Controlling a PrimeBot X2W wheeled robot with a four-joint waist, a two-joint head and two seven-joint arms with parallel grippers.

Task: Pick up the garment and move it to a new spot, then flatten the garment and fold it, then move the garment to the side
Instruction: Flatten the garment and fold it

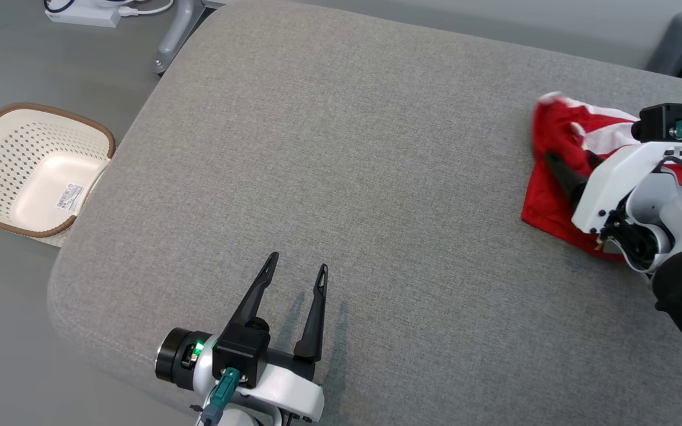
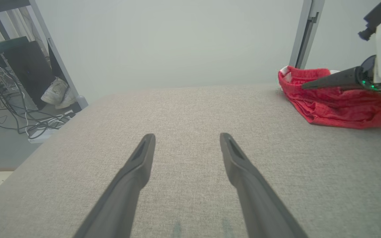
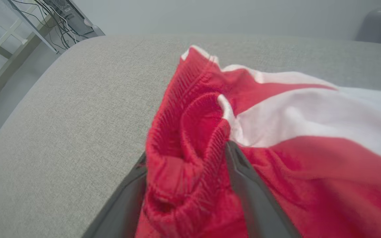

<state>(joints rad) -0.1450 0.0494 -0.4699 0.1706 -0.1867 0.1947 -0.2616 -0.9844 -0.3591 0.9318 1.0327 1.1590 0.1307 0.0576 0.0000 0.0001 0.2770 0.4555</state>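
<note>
The right gripper (image 3: 185, 150), fingers apart, straddles the waistband of the crumpled red-and-white mesh garment (image 3: 276, 172); withdrawing may snag and drag it. The left gripper (image 1: 298, 261) hovers, fingers apart, empty.

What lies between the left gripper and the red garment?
Just bare grey cushion between the left gripper and the garment, seen in the head view.

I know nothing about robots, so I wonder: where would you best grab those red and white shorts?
I'd grip the ribbed waistband of the red and white shorts: it bunches into a thick raised ridge. Come from above on the side facing the cushion's middle, a finger either side, as the open right end effector stands.
</note>
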